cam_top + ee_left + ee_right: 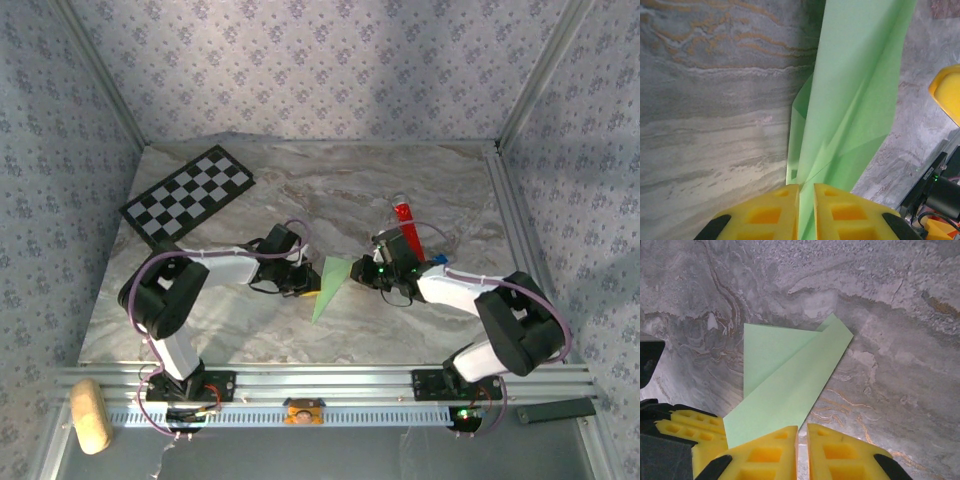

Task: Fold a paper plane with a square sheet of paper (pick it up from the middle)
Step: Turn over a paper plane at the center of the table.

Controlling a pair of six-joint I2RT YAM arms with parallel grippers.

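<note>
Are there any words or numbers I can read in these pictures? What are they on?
No text can be read anywhere.
Red tube: any label is too small to read.
Black part at the left wrist view's edge: pale marks, too blurred to read.
Checkerboard: squares, no writing.
Paper: plain green, no print.

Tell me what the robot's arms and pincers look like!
The left arm and right arm are white links joined by chunky black joints, with purple cables looping along them. The left pincer and right pincer each have two bright yellow fingers with square hollows.
</note>
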